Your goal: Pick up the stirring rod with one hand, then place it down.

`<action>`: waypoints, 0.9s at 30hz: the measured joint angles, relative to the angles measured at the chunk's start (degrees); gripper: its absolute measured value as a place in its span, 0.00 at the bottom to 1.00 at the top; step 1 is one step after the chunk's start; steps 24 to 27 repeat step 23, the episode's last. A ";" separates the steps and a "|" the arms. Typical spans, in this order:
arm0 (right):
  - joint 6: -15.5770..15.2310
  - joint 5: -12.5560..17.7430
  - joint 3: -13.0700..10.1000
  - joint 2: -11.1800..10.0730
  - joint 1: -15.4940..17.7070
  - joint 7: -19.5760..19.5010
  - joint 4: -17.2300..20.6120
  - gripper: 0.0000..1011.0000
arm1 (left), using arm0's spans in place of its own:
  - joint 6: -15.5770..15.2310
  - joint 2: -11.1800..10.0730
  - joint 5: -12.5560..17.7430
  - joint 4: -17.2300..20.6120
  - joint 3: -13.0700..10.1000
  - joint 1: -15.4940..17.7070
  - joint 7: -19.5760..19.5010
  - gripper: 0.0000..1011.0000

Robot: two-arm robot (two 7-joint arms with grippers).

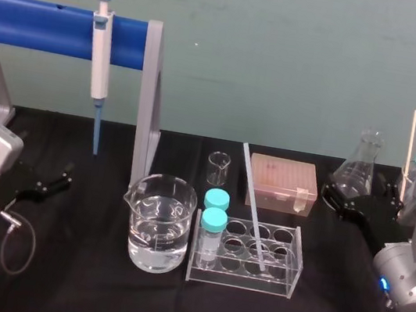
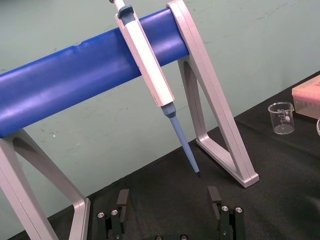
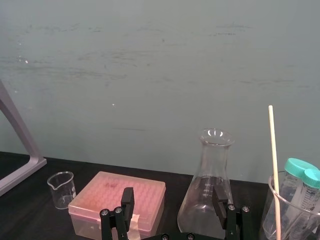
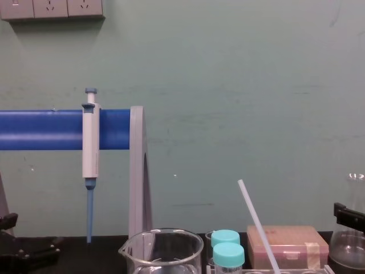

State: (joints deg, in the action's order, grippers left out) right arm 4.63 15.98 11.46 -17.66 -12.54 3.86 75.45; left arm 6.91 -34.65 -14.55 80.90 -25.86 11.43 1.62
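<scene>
**Grab the rod up high, then lift it along its lean**

The long, thin, see-through white stirring rod [image 1: 254,207] stands tilted in the clear plastic rack [image 1: 243,282] in the middle of the black table. Its low end sits down in one hole of the rack. Its top leans back and to the robot's left, past the pink plastic tip box [image 1: 283,180]. No gripper touches it yet.

The black right gripper [image 3: 173,200] waits at the right side of the table, fingers spread wide with nothing between them. The clear glass cone-shaped flask [image 1: 356,171] is just ahead of it. The black left gripper [image 2: 168,197] is also wide and holds nothing, far off by the blue bar stand [image 2: 60,85]. The right one looks nearer, so I would use it.

Come in from above the rack and stay away from the flask and the box. Turn the fingers so the rod runs between their flat faces. Pinch its upper half and close all the way — it is thin, looks smooth, and may slip.

Pull up along the lean. A crooked pull could tip the rack and knock the two blue-capped tubes [image 1: 213,224] or the glass beaker of water [image 1: 140,232] just beside it.

Do not grab the pale wooden stick [image 1: 409,148] at the far right — that is not your rod.

To put it down, go low over bare cloth before you let go.
</scene>
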 joint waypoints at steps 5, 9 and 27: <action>0.10 0.03 0.00 -0.02 -0.03 0.00 0.06 0.99 | 0.00 0.00 0.00 0.00 0.00 0.00 0.00 0.99; 0.15 0.05 0.00 -0.04 -0.04 0.00 0.09 0.99 | 0.00 0.00 0.00 0.00 0.00 0.00 0.00 0.99; 0.22 0.09 0.00 -0.05 -0.10 0.00 0.19 0.99 | 0.00 0.00 0.00 0.00 0.00 0.00 0.00 0.99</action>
